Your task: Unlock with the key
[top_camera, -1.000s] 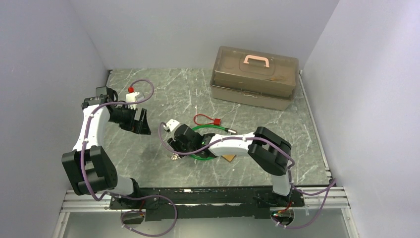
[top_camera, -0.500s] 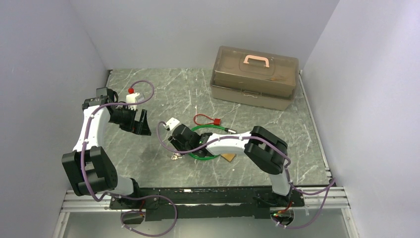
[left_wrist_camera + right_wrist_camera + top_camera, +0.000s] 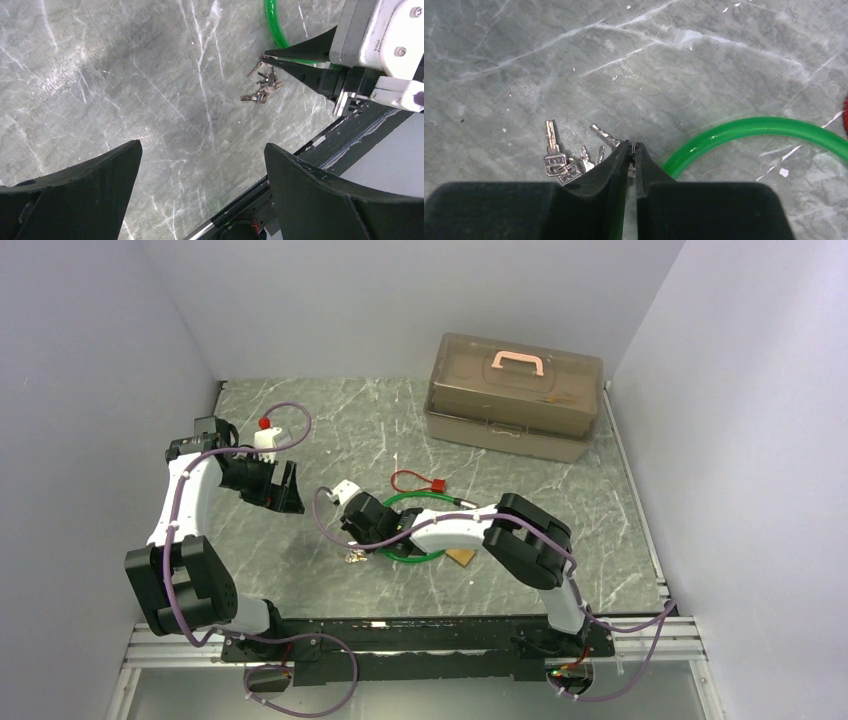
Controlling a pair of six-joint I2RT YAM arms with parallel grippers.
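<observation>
A bunch of small silver keys (image 3: 555,160) on a ring lies on the grey marble table, beside a green cable loop (image 3: 749,125). My right gripper (image 3: 632,145) is down at the bunch, its jaws pinched together on a thin metal piece of the key ring. From above, the keys (image 3: 353,557) sit just under that gripper (image 3: 356,546). In the left wrist view the keys (image 3: 262,87) lie below the right fingertips (image 3: 272,51). My left gripper (image 3: 285,490) hovers open to the left with nothing between its fingers (image 3: 100,175). A red cable padlock (image 3: 418,482) lies behind the green cable (image 3: 400,498).
A brown toolbox (image 3: 515,395) with a pink handle stands at the back right. A white bottle with a red cap (image 3: 265,435) stands near the left arm. A small tan tag (image 3: 462,557) lies by the green loop. Grey walls close both sides.
The right jaws have closed from partly open onto the key ring, and the right arm has shifted slightly left. The left arm has not moved.
</observation>
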